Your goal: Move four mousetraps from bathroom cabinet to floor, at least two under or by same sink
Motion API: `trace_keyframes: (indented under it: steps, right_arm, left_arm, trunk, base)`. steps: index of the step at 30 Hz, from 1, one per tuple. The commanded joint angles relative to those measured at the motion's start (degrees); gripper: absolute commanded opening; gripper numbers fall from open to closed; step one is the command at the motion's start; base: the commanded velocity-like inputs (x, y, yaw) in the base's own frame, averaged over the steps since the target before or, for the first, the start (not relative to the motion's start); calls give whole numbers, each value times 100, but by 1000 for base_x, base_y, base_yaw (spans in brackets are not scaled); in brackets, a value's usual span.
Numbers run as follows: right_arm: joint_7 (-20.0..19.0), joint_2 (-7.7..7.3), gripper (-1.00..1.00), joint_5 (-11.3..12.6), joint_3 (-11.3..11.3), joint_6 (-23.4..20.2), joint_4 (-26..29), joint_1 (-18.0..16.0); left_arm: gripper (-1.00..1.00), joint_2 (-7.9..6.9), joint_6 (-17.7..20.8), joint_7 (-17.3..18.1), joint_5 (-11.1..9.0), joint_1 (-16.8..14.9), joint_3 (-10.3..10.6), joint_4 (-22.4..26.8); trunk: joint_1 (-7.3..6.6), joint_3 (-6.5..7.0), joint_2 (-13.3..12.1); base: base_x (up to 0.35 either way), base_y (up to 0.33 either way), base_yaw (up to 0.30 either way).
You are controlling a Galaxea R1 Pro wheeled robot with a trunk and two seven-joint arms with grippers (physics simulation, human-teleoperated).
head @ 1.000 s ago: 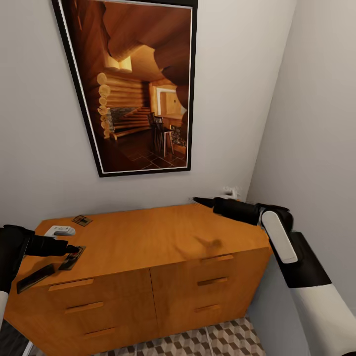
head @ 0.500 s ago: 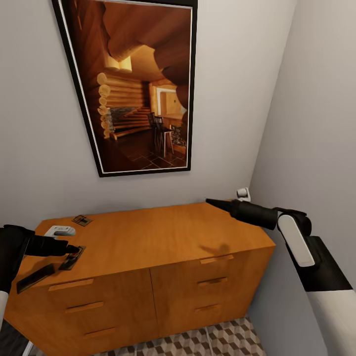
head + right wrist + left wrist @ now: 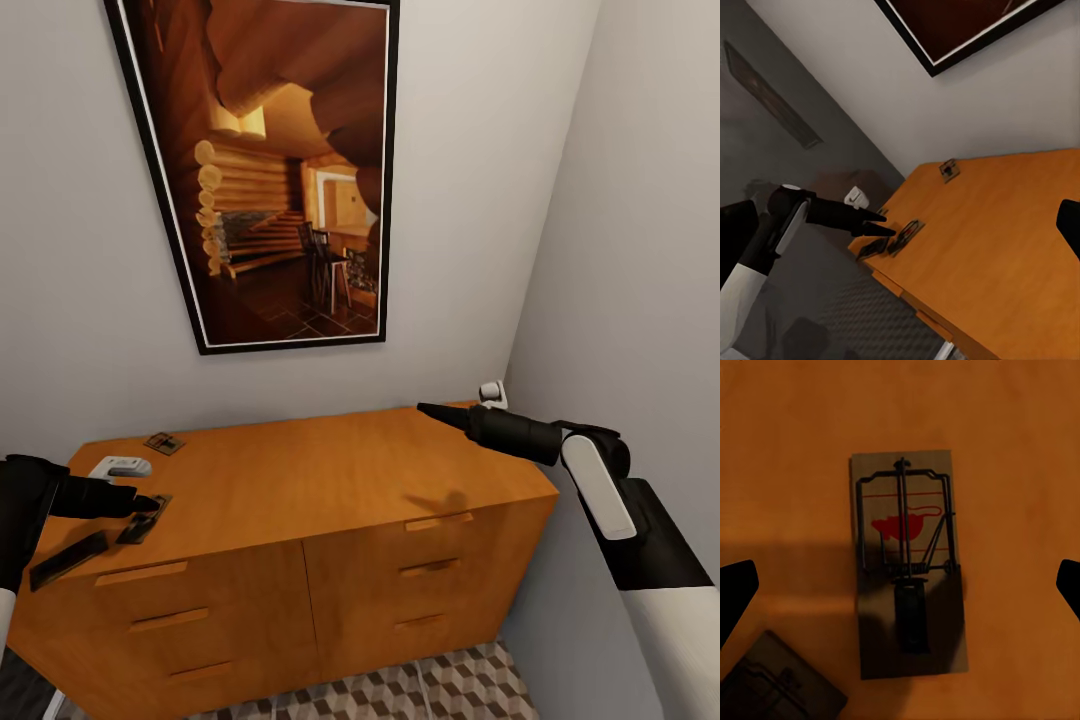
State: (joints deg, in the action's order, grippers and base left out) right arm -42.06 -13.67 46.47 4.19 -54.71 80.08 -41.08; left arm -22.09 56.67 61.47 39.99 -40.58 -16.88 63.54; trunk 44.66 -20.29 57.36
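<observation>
1. Mousetrap under the left gripper (image 3: 143,521): lower left of the head frame, flat on the cabinet top (image 3: 300,480) near the front-left corner. In the left wrist view it sits mid-frame (image 3: 907,562), wire bar and red mark visible, partly in shadow.
2. Second mousetrap (image 3: 68,560): lower left of the head frame, at the cabinet's front edge, just beside the first. Its corner shows at the wrist frame's lower left (image 3: 776,682).
3. Third mousetrap (image 3: 164,442): further back on the top, near the wall, well apart from the other two. Small in the right wrist view (image 3: 950,169).
4. Left gripper (image 3: 140,503): fingers spread, one tip at each side edge of the wrist frame (image 3: 735,592), trap centred between them. Hovering over the trap; can't tell whether it touches.
5. Right gripper (image 3: 435,411): centre right of the head frame, above the cabinet's back-right corner, holding nothing visible. Can't tell if it is spread or pressed together.
6. White rectangular item (image 3: 120,466) above the top, part of the left arm.
7. Framed log-cabin picture (image 3: 270,170) on the wall, upper centre.
8. Cube-pattern bathroom floor (image 3: 420,690), bottom of the frame.
</observation>
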Motion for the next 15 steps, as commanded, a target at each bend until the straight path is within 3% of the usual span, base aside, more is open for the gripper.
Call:
trace_keyframes:
  steps: [1, 7, 15]
  right_arm:
    - [-11, -3, 100, 3, 3, -22, 0, -6]
    - [-12, -4, 100, 3, 3, -22, -3, -6]
    - [-13, -4, 100, 2, 3, -22, -9, -5]
  left_arm:
    - [100, 0, 32, 59, 52, -7, -8, 6]
    - [100, -4, 30, 58, 53, -5, -10, 8]
    - [100, -5, 29, 58, 53, -10, -16, -18]
  trunk:
    - [1, -7, 5]
    - [1, -7, 5]
    - [176, -151, 326]
  base:
    - [0, 0, 0]
    - [0, 0, 0]
    - [0, 0, 0]
